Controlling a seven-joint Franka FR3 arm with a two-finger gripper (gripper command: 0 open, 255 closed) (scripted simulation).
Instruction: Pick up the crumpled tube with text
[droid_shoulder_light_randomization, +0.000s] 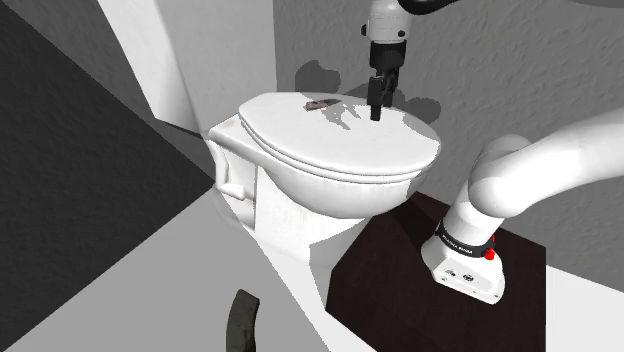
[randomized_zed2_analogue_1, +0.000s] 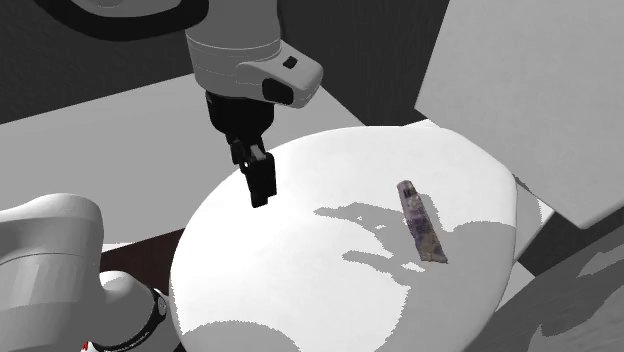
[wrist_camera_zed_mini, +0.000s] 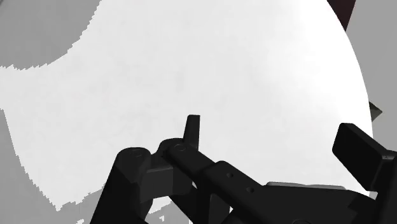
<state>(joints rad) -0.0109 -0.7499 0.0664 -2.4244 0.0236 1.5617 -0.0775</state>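
Shoulder view: the black gripper (droid_shoulder_light_randomization: 377, 103) of a white arm (droid_shoulder_light_randomization: 560, 160) hangs over the closed white lid (droid_shoulder_light_randomization: 300, 140) of a toilet (droid_shoulder_light_randomization: 300, 205), toward the lid's right side as seen here. The crumpled tube (droid_shoulder_light_randomization: 320, 103), dark with a purplish tint, lies flat on the lid to the gripper's left, near the far rim and apart from the gripper. The arm rises from a dark stand (droid_shoulder_light_randomization: 400, 260) at lower right. Whether the pincer is wide or narrow cannot be told

Second exterior view: the gripper points down over the lid's left half; the tube lies lengthwise on the right half, well apart from it. The arm's grey shadow spreads across the lid up to the tube. Any print on the tube is too small to read

Wrist view: black gripper parts stand over the bright lid, grey shadow along its edge; the pincer's spread cannot be told here either
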